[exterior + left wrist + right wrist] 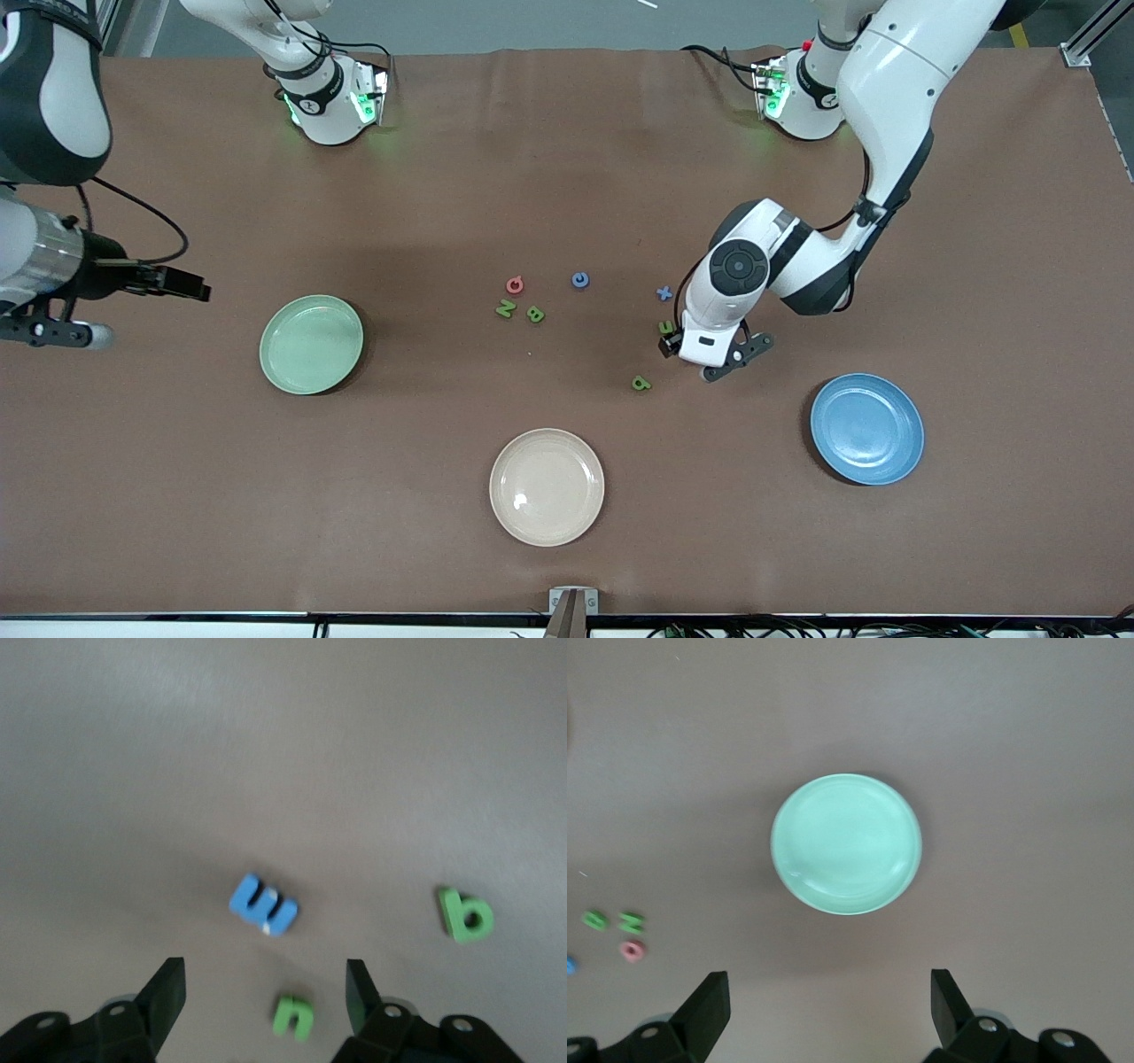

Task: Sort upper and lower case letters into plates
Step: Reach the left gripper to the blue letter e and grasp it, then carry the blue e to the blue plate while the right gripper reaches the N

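Here, a brown table (567,177) holds three round plates. The mint green plate (311,344) lies toward the right arm's end, the blue plate (866,429) toward the left arm's end, and a cream plate (547,486) sits between them, nearest the front camera. All three are empty.

The left gripper (266,992) hangs low over small letters near the blue plate, fingers spread with nothing between them. Its wrist view shows a blue letter (264,904), a green b (465,914) and a small green n (293,1016) lying apart on the table.

The right gripper (830,997) waits high over the green plate, fingers spread wide, holding nothing.

More letters lie mid-table: a pink one (515,284), a green N (505,308), a green B (535,314) and a blue one (579,280).
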Tool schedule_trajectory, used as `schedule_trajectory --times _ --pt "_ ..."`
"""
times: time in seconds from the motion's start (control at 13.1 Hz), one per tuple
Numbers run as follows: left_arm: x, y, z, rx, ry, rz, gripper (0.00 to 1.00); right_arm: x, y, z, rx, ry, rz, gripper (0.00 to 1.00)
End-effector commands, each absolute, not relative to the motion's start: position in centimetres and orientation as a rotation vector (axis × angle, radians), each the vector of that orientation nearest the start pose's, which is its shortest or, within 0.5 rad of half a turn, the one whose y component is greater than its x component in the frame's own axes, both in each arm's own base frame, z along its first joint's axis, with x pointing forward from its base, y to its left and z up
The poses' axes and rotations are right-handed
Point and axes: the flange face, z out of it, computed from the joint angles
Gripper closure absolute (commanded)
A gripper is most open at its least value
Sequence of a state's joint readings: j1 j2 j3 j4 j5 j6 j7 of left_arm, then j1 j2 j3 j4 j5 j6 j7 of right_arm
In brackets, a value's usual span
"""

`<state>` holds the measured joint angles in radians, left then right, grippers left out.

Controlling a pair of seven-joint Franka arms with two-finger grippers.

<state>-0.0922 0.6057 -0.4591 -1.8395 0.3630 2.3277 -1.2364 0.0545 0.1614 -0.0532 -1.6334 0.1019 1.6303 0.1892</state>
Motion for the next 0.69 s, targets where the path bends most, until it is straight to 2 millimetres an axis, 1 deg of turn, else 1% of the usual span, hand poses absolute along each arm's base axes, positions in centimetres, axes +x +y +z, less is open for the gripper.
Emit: schedule_trajectory --times 0.0,0.15,0.23,0.31,0.46,0.61 --pt "56.3 -31.5 20.4 -3.059 -0.747 -0.019 0.22 58.6 6.8 48.6 -3.025 0.496 0.253 0.00" --pt "56.7 -30.7 20.1 -3.042 -0.810 -0.016 0.25 57.6 12.4 45.0 -3.026 0.560 0.210 0.00" --pt "56.4 -30.4 19.7 -3.017 -0.875 -0.004 0.26 56.8 14.7 43.1 -3.024 0.582 0.182 0.00" --pt "56.4 -29.9 19.5 -2.986 -0.963 0.004 0.27 55.7 17.5 40.9 -3.021 0.593 0.140 0.00" --pt "56.4 -29.5 18.6 -2.894 -1.190 0.023 0.29 54.3 21.6 36.8 -3.036 0.579 0.133 0.00" --pt "56.2 -29.6 18.1 -2.815 -1.353 0.031 0.31 53.0 25.2 33.3 -3.046 0.608 0.118 0.00"
